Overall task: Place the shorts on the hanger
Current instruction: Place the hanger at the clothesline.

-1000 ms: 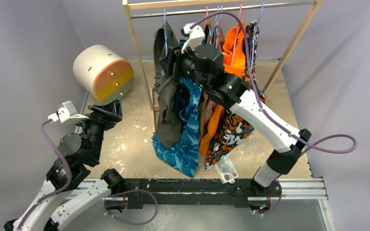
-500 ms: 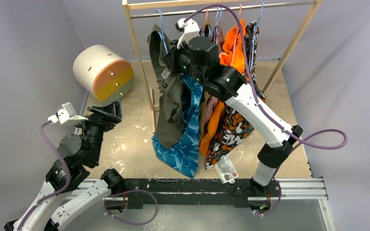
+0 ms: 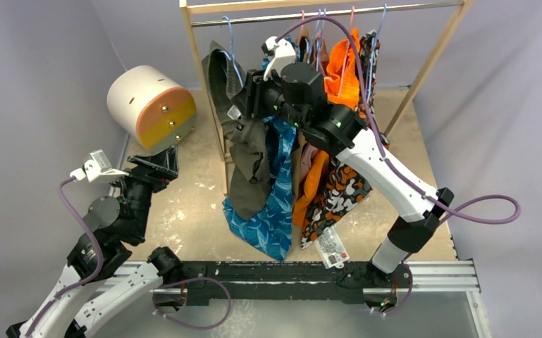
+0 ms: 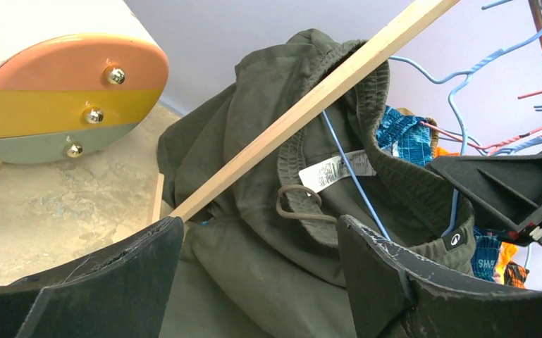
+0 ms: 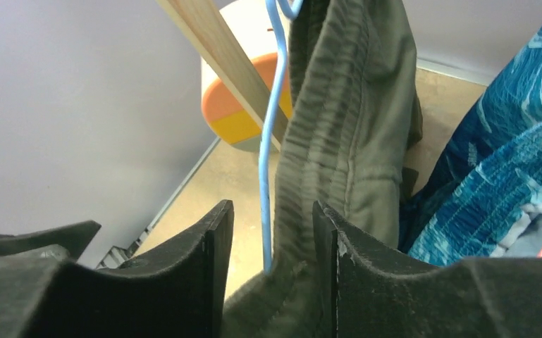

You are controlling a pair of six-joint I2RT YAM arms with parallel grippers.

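Note:
The dark olive shorts (image 3: 250, 151) hang on the light-blue hanger (image 3: 231, 44), whose hook is over the rail at the rack's left end. My right gripper (image 3: 243, 98) is at their waistband. In the right wrist view the jaws of the right gripper (image 5: 273, 239) stand apart, with the hanger wire (image 5: 271, 141) and the waistband of the shorts (image 5: 352, 127) between them; a gap shows beside the wire. My left gripper (image 4: 261, 282) is open and empty, low at the left, facing the shorts (image 4: 254, 232) and their white tag (image 4: 337, 170) from a distance.
A wooden rack post (image 3: 208, 91) stands just left of the shorts. Blue patterned shorts (image 3: 271, 190) and orange garments (image 3: 338, 70) hang to their right. A round drawer unit (image 3: 151, 105) sits at the far left, and a paper tag (image 3: 331, 246) hangs from the patterned garment at the right.
My right arm has pushed the shorts and hanger leftward along the rail. Its jaws closed, then parted again. The left arm has not moved.

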